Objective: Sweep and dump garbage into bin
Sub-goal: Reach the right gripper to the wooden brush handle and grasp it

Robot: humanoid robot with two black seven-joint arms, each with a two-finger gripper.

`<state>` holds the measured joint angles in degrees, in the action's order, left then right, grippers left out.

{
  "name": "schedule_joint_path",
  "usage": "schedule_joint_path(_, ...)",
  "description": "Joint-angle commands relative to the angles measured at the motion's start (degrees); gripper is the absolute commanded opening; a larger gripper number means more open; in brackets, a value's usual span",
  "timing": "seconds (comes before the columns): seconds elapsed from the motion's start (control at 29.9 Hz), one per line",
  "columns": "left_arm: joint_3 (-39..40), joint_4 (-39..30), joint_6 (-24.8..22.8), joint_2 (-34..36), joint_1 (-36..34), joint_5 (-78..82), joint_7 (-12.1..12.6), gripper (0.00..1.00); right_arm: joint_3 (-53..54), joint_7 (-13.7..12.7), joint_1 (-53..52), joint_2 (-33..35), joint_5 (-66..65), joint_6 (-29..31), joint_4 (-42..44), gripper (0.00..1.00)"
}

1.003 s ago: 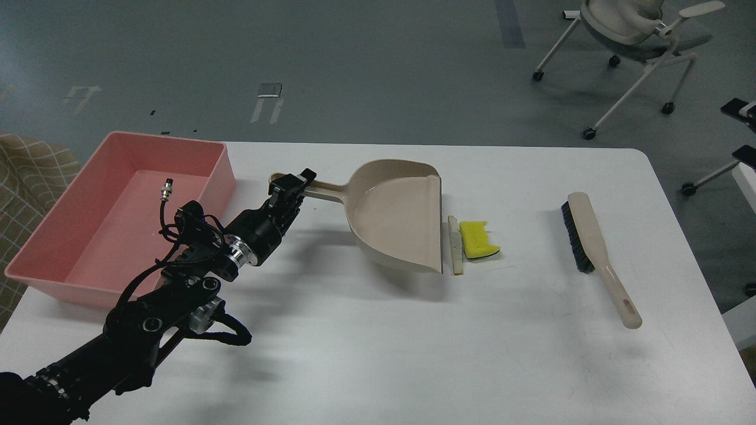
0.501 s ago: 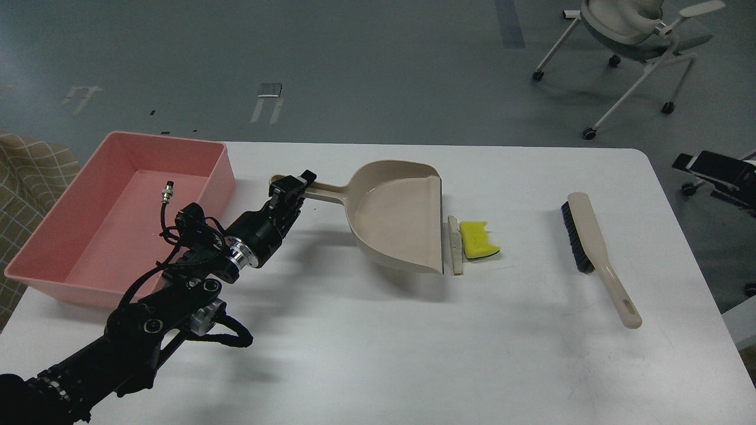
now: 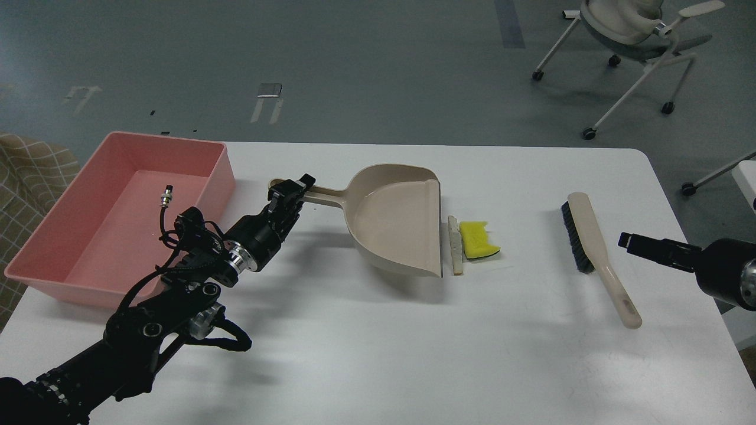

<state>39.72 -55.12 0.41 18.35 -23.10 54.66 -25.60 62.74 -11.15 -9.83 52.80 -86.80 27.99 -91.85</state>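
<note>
Head view: left claw (image 3: pixel 290 190) clamps the dustpan (image 3: pixel 394 224) handle; right claw (image 3: pixel 635 241), opening unclear, should grip the brush (image 3: pixel 596 254) handle squarely.

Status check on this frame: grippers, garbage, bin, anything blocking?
Left gripper shut on dustpan handle; right gripper near brush, state unclear. Garbage at dustpan lip, unswept. Bin empty. Nothing blocking.
</note>
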Motion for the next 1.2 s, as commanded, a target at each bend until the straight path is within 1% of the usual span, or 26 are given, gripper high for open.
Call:
schedule_joint_path(0.0, -0.08, 0.01, 0.03, -0.16, 0.07, 0.0, -0.33, 0.0, -0.08, -1.42, 1.74, -0.51, -0.3, 0.01, 0.0, 1.0)
schedule_joint_path(0.17, -0.08, 0.01, 0.03, -0.24, 0.34, -0.08, -0.33, 0.0, -1.66, -2.39, 2.45, -2.7, -1.43, 0.01, 0.35, 1.0)
schedule_joint_path(0.23, -0.08, 0.18, 0.03, -0.33, 0.42, -0.08, -0.33, 0.0, -1.75, -2.65, 2.45, -5.33, -4.15, 0.01, 0.79, 0.97)
schedule_joint_path(0.37, -0.08, 0.36, 0.03, -0.33, 0.42, -0.08, -0.33, 0.0, -1.75, -2.83, 2.45, -7.19, -5.48, 0.01, 0.71, 0.94)
schedule_joint_path(0.5, -0.08, 0.54, 0.3, 0.02, 0.34, -0.08, -0.33, 0.0, -1.75, -4.84, 2.36, -7.98, -5.57, 0.01, 0.79, 0.94)
schedule_joint_path(0.57, -0.08, 0.54, 0.3, -0.07, 0.34, -0.08, -0.33, 0.0, -1.75, -5.72, 2.36, -8.42, -5.57, 0.01, 0.88, 0.9)
schedule_joint_path(0.64, -0.08, 0.89, 0.47, -0.42, 0.51, -0.08, -0.33, 0.0, -1.92, -6.43, 2.36, -9.47, -6.09, 0.01, 0.88, 0.84)
schedule_joint_path(0.74, -0.08, 1.24, 0.47, -0.68, 0.51, -0.08, -0.33, 0.0, -1.92, -6.61, 2.36, -10.44, -7.15, 0.01, 1.14, 0.79)
schedule_joint_path(0.8, -0.08, 1.33, 0.47, -0.68, 0.51, -0.08, -0.33, 0.0, -1.83, -6.78, 2.36, -11.32, -7.59, 0.01, 1.67, 0.71)
schedule_joint_path(0.87, -0.08, 1.33, 0.47, -0.68, 0.51, -0.08, -0.33, 0.0, -1.75, -6.78, 2.01, -11.58, -7.59, 0.01, 1.94, 0.7)
schedule_joint_path(0.97, -0.08, 1.33, 0.47, -0.68, 0.51, -0.08, -0.42, 0.0, -1.66, -6.78, 1.75, -12.11, -7.59, 0.01, 2.46, 0.64)
schedule_joint_path(1.04, -0.08, 1.33, 0.47, -0.68, 0.51, -0.17, -0.42, 0.0, -1.57, -6.78, 1.66, -12.64, -7.59, 0.01, 3.08, 0.62)
schedule_joint_path(1.07, -0.08, 1.33, 0.47, -0.68, 0.51, -0.17, -0.42, 0.0, -1.57, -6.78, 1.48, -12.81, -7.59, 0.01, 3.34, 0.6)
schedule_joint_path(1.17, -0.08, 1.33, 0.47, -0.68, 0.51, -0.17, -0.42, 0.0, -1.66, -6.78, 1.22, -13.51, -7.59, 0.01, 4.22, 0.6)
